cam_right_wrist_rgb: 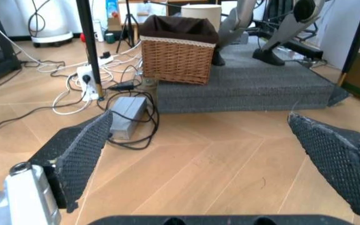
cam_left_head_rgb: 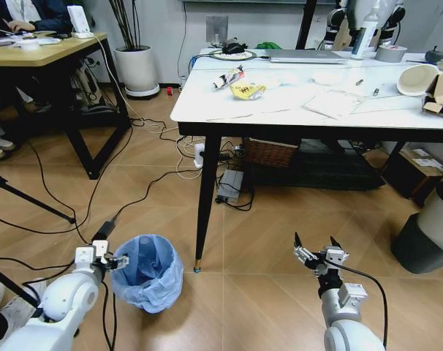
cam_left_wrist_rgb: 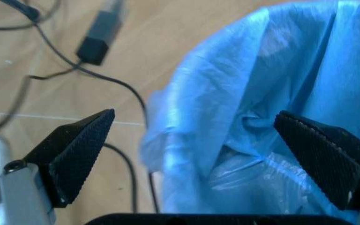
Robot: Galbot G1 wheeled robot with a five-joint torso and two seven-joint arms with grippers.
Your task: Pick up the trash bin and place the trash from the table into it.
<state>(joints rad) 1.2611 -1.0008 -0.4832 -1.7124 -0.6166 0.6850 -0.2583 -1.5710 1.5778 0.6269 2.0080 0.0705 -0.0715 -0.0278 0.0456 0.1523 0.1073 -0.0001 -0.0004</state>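
A wood-patterned floor strewn with cables runs under the white table (cam_left_head_rgb: 294, 117), whose top carries the trash: a yellow wrapper (cam_left_head_rgb: 247, 91), a red-and-white wrapper (cam_left_head_rgb: 228, 77), crumpled white paper (cam_left_head_rgb: 332, 103), a paper cup (cam_left_head_rgb: 417, 79) on its side and torn cardboard (cam_left_head_rgb: 442, 95) at the far right edge; the bin (cam_left_head_rgb: 147, 272), lined with a crinkled blue bag, stands on the floor just beside the table's front leg, well below the litter, so it likely has to be lifted before anything can go in; the left gripper (cam_left_head_rgb: 112, 259) sits low at the bin's near rim, its jaws wide apart, one outside the bag and one over the opening in the left wrist view (cam_left_wrist_rgb: 192, 154), a stance that suits pinching the rim; nothing is clamped yet; the right gripper (cam_left_head_rgb: 314, 248) hovers over bare floor, well apart from the bin, jaws spread and empty, facing the wicker basket (cam_right_wrist_rgb: 178, 49) under the table, seemingly waiting.
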